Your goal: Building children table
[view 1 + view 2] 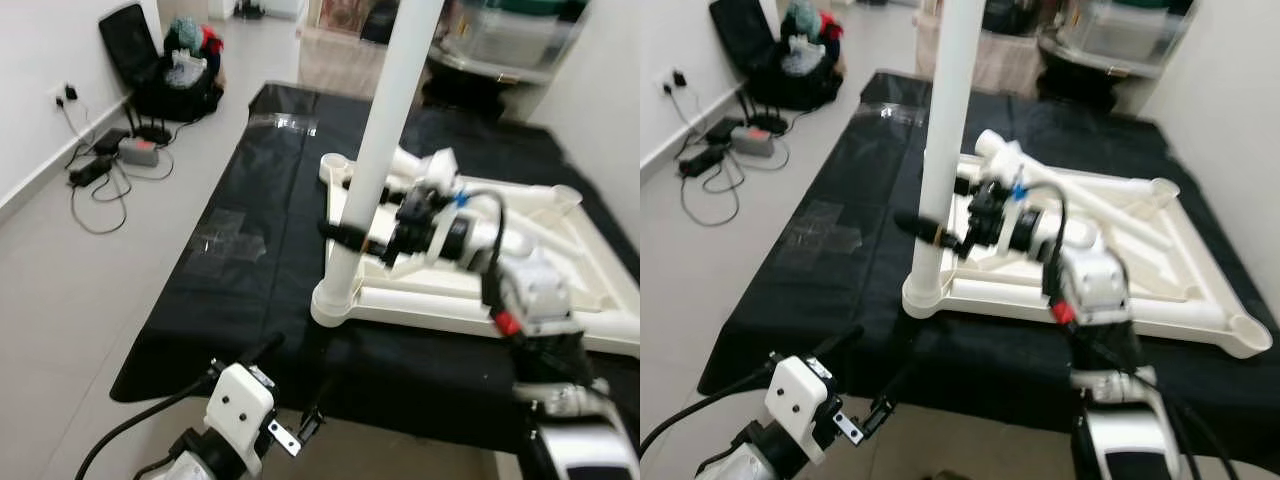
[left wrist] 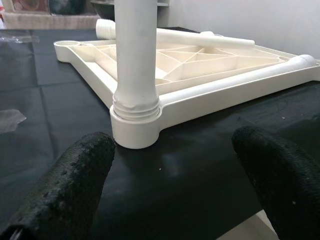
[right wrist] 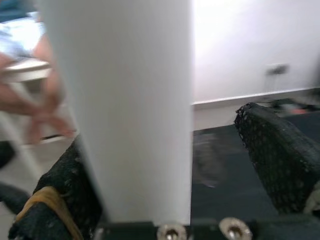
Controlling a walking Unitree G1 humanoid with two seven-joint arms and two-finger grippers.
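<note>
The cream table top [image 1: 430, 318] lies upside down on a black cloth [image 1: 250, 300] on a table. One white leg [image 1: 395, 90] stands upright in its near left corner socket [image 2: 135, 127]. My right gripper [image 1: 345, 232] reaches across the table top and straddles this leg low down. It is open, with one finger [image 3: 65, 185] against the leg and the other [image 3: 277, 155] a gap away. Loose legs [image 1: 1095, 195] lie across the table top. My left gripper [image 1: 290, 385] hovers low at the cloth's front edge, facing the socket, open and holding nothing.
Cables, a power strip and a router [image 1: 135, 150] lie by the left wall, with a black bag [image 1: 165, 75] behind them. Storage boxes [image 1: 510, 35] stand at the back. A white wall [image 1: 610, 90] runs close along the right. Bare tiled floor [image 1: 70, 300] lies to the left.
</note>
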